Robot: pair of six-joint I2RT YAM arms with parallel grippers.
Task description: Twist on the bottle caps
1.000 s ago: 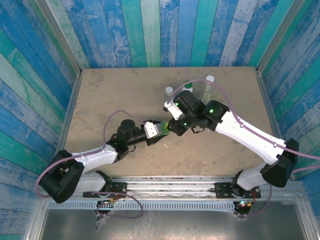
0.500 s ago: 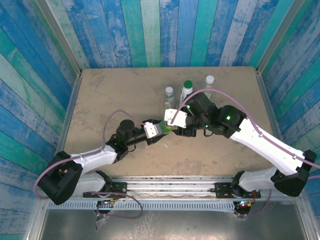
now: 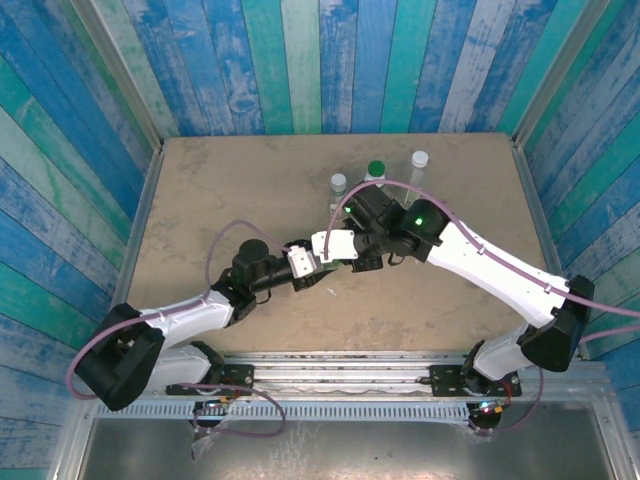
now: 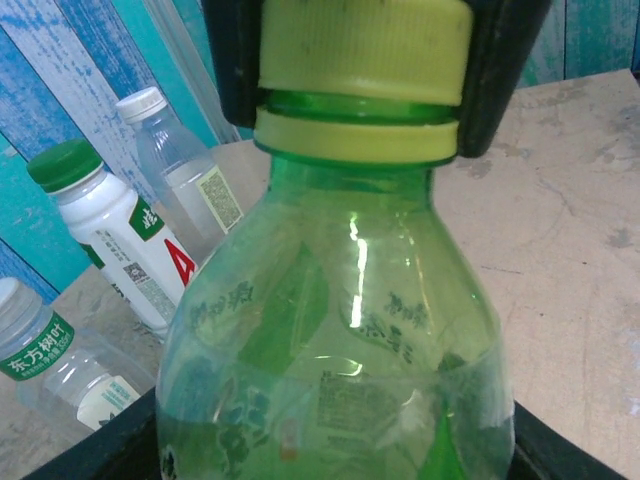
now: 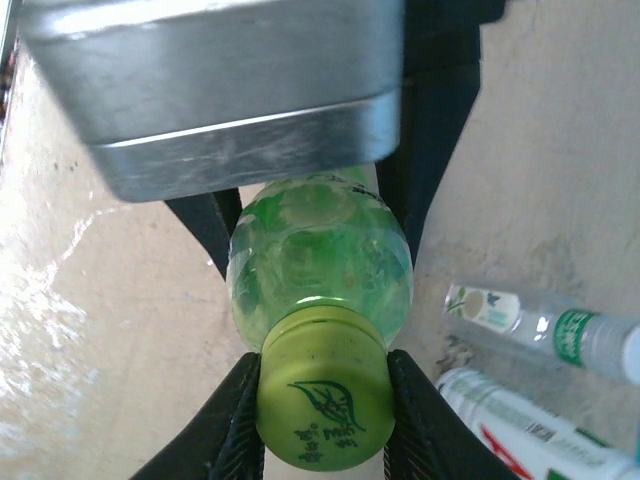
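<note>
My left gripper (image 3: 308, 262) is shut on the body of the translucent green bottle (image 4: 340, 330), holding it tilted above the table's middle. A yellow-green cap (image 5: 325, 410) sits on the bottle's neck. My right gripper (image 5: 325, 415) is shut on that cap, one black finger (image 5: 238, 420) on each side. From the left wrist view the cap (image 4: 362, 45) sits between the same black fingers (image 4: 500, 70). From above, the two grippers meet at the green bottle (image 3: 324, 261).
Three capped bottles stand at the back: a short clear one (image 3: 339, 183), a white one with a dark green cap (image 3: 376, 170) and a tall clear one (image 3: 419, 160). Blue plank walls enclose the table (image 3: 220, 190). Open tabletop lies left and front.
The right wrist swung away to the right, turned, and came back onto the cap, its jaws closing on it again. The left arm kept the green bottle still.
</note>
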